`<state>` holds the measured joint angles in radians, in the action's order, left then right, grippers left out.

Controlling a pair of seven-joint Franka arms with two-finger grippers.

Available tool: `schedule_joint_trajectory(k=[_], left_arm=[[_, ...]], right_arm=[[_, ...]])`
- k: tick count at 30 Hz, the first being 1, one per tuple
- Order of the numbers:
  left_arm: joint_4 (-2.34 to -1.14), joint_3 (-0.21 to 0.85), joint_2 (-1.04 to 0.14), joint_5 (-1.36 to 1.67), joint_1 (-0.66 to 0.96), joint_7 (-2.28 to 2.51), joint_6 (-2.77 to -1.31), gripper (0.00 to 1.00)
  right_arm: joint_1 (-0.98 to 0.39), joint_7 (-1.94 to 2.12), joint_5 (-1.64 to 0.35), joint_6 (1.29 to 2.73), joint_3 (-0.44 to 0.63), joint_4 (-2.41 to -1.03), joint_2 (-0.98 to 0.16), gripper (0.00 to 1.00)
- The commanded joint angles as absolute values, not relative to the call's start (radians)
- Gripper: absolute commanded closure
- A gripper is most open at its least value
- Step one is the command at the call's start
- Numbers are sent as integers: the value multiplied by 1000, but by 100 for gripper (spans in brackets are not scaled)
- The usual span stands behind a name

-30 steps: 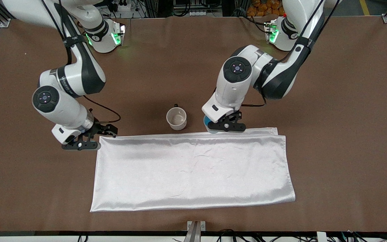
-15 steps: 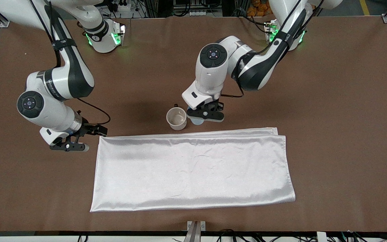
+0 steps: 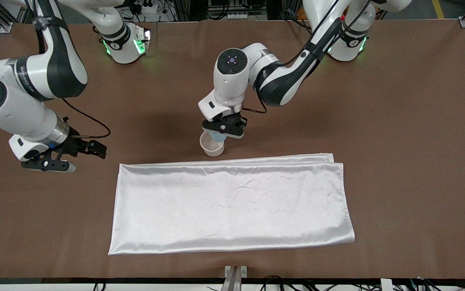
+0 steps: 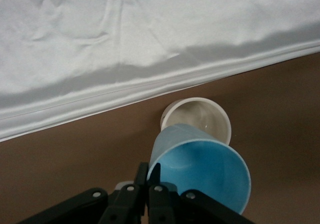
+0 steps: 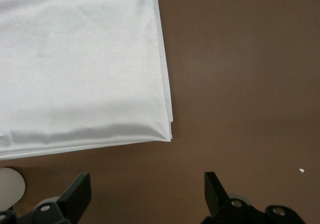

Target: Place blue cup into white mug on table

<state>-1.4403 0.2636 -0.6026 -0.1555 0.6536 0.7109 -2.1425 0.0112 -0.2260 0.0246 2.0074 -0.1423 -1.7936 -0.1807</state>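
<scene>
At frame centre, the left gripper [image 3: 223,132] pinches the blue cup [image 4: 200,171] above the white mug [image 4: 197,119], ready to drop it in; the right gripper [image 3: 60,159], wide open and empty, waits over the tabletop [image 3: 398,121] at the frame's left.

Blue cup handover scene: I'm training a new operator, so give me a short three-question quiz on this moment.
1. True or false: the blue cup already stands inside the white mug.
2. Which pincer holds the blue cup? A) left pincer B) right pincer
3. Fill in: the white cloth lies ____ to the front camera than the white mug.

Key
1. False: the cup is held tilted over the mug, not yet in it.
2. A: the left pincer is shut on the cup's rim; the right pincer waits open over the table near the right arm's end.
3. nearer
</scene>
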Motion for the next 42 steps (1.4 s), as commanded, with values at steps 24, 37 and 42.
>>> schedule_joint_trajectory(k=[24,37,42], left_arm=[[-1393,255,-726,-167,692,719,-2240,36],[-1393,245,-693,-176,695,729,-2235,0],[-1393,239,-620,-178,675,724,-2171,0]], right_arm=[[48,-14,-9,1628,-160,-1661,43,0],[49,92,-11,1631,-117,-1638,41,0],[49,94,-9,1634,-117,-1631,38,0]])
